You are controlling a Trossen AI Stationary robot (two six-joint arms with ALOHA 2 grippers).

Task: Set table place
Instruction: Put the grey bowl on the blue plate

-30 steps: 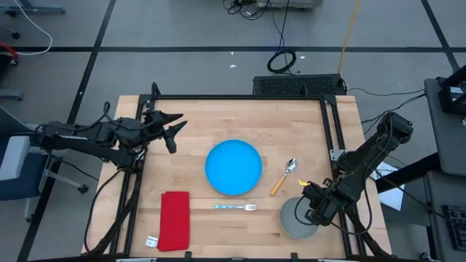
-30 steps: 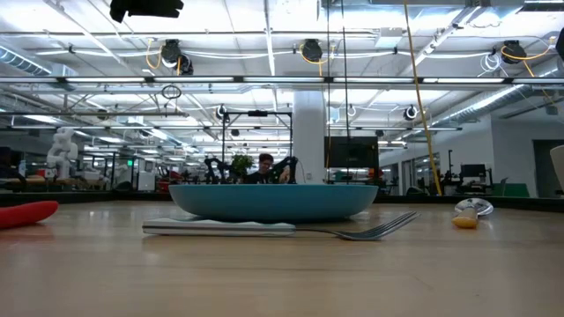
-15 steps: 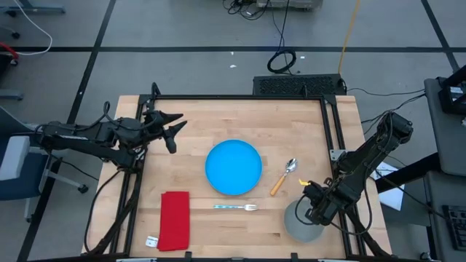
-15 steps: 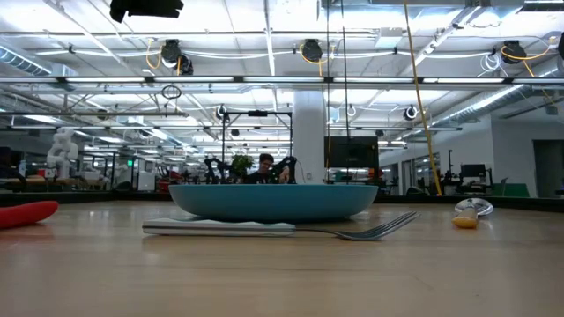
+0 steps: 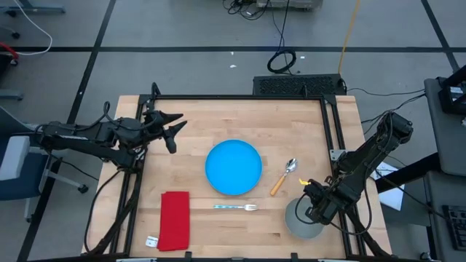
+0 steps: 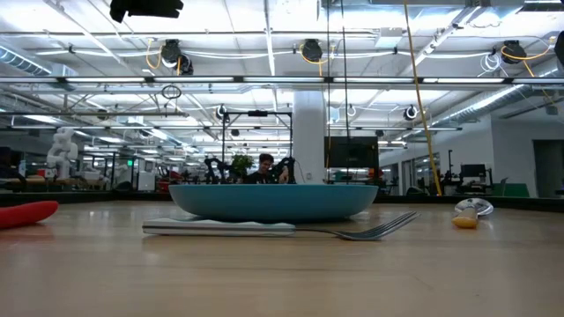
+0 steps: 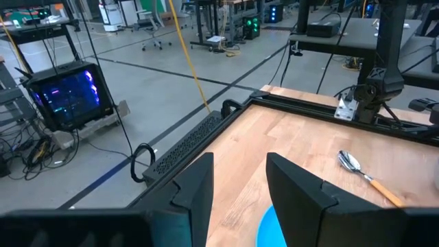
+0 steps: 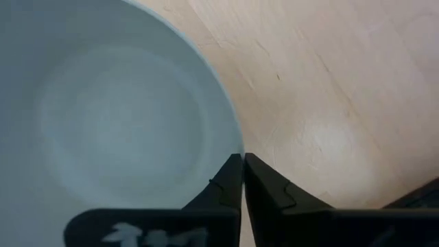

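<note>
Table (image 5: 196, 116): the plate (image 5: 233, 167) sits mid-board, fork (image 5: 237, 207) just in front of it, spoon (image 5: 284, 177) beside it.

Bowl (image 5: 298, 220), near the right front corner: you should expect it rigid, light, with a smooth, slick rim; take it by the rim.

Right gripper (image 8: 243, 180): fingers pinched nearly together on the bowl's rim.

Left gripper (image 7: 236, 189): parted, empty, waiting over the far left.
</note>
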